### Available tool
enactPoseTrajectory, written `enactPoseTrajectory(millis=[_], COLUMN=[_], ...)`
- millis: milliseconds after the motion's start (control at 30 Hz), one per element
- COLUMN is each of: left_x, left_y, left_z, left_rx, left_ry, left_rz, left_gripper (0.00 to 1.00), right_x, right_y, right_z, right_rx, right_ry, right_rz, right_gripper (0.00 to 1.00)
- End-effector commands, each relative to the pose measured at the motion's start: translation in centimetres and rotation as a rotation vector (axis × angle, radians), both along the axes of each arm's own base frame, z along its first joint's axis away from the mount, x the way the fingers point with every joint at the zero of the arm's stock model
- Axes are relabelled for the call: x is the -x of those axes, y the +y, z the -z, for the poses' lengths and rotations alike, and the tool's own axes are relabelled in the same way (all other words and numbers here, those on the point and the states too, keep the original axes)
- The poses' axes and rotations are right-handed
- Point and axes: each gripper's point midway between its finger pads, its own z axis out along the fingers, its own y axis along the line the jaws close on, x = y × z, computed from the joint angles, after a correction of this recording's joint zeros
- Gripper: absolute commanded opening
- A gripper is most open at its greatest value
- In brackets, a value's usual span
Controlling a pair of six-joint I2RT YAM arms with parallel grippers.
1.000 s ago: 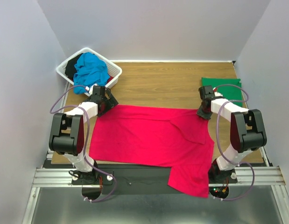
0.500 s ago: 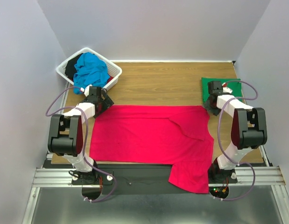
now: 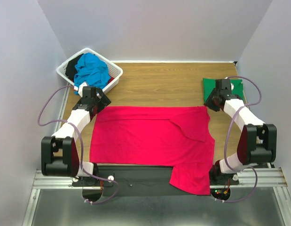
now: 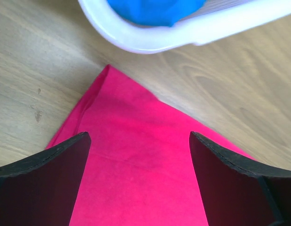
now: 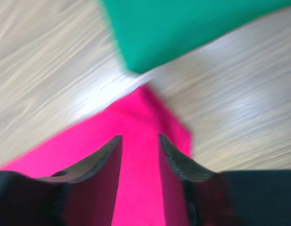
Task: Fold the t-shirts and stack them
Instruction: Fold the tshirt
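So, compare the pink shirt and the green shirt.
The pink shirt is spread flat; the green shirt is folded into a small rectangle. The pink shirt covers the near table and overhangs its front edge; the green shirt sits at the far right. Both lie on the table, outside the basket.

the crimson-pink t-shirt [image 3: 150,134] is spread flat across the near tabletop [image 3: 159,84], its near right corner draped over the edge; a sleeve seems folded inward. the green one [image 3: 208,84] is laid folded at the far right. the turquoise-blue one [image 3: 91,70] is heaped, crumpled, in the basket [image 3: 114,70].
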Motion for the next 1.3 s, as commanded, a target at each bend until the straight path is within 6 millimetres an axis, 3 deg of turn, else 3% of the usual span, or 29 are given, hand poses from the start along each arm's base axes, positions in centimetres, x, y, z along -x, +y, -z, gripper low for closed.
enactPoseTrajectory(millis=[0, 67, 200, 267, 300, 367, 433, 467, 500, 567, 600, 667, 767, 1000, 1200, 1233, 1267], left_x=[0.7, 0.9, 1.2, 0.9, 0.9, 0.2, 0.0, -0.5, -0.8, -1.0, -1.3, -1.5, -2.0, -3.5, -4.1, -3.9, -3.6], left_y=[-0.1, -0.6, -0.7, -0.9, -1.1, -1.5, -2.1, -2.1, -2.1, -1.9, -1.8, -1.7, -1.6, -0.7, -0.5, -0.8, -1.3], left_z=[-2.9, -3.4, -1.6, -1.0, -0.1, 0.5, 0.9, 1.4, 1.5, 2.7, 2.7, 3.8, 4.8, 4.8, 3.0, 2.4, 0.8], left_rx=[0.015, 0.032, 0.034, 0.032, 0.038, 0.052, 0.079, 0.079, 0.078, 0.068, 0.062, 0.059, 0.057, 0.022, 0.006, 0.019, 0.041], left_ry=[-0.09, -0.114, -0.073, -0.067, -0.046, -0.052, -0.045, -0.045, -0.045, -0.012, -0.011, 0.018, 0.042, 0.043, 0.033, 0.028, -0.008], left_rz=[0.01, 0.026, 0.039, 0.057, 0.07, 0.083, 0.098, 0.101, 0.097, 0.091, 0.089, 0.089, 0.086, 0.053, 0.056, 0.065, 0.084], left_gripper=[0.98, 0.99, 0.98, 0.98, 0.98, 0.98, 0.98, 0.98, 0.98, 0.98, 0.98, 0.98, 0.98, 0.98, 0.98, 0.98, 0.98], right_x=[1.1, 1.8, 2.0, 1.0, 0.3, -1.4, -2.4, -3.6, -4.1, -5.9, -6.1, -7.1, -8.6, -11.7, -13.3, -13.2, -12.6], right_y=[5.3, 7.0, 7.0, 6.7, 6.8, 6.9, 6.9, 6.7, 6.7, 6.7, 6.7, 6.5, 5.7, 5.7, 6.2, 6.4, 6.8], right_z=[-1.0, -0.3, 1.8, 2.0, 3.2, 3.3, 4.9, 4.6, 5.7, 5.3, 6.4, 6.5, 6.5, 5.2, 1.9, 0.3, 0.1], right_rx=[-0.088, -0.089, -0.063, -0.037, -0.025, -0.017, -0.006, 0.009, 0.016, 0.032, 0.048, 0.072, 0.123, 0.178, 0.188, 0.18, 0.153], right_ry=[-0.05, -0.03, 0.018, 0.012, 0.03, 0.029, 0.065, 0.046, 0.068, 0.046, 0.071, 0.066, 0.056, 0.01, -0.067, -0.099, -0.102], right_rz=[-0.192, -0.23, -0.206, -0.205, -0.228, -0.237, -0.235, -0.223, -0.226, -0.24, -0.257, -0.264, -0.259, -0.318, -0.354, -0.357, -0.369], right_gripper=[0.35, 0.32, 0.27, 0.2, 0.17, 0.17, 0.16, 0.15, 0.15, 0.15, 0.15, 0.15, 0.15, 0.18, 0.23, 0.26, 0.29])
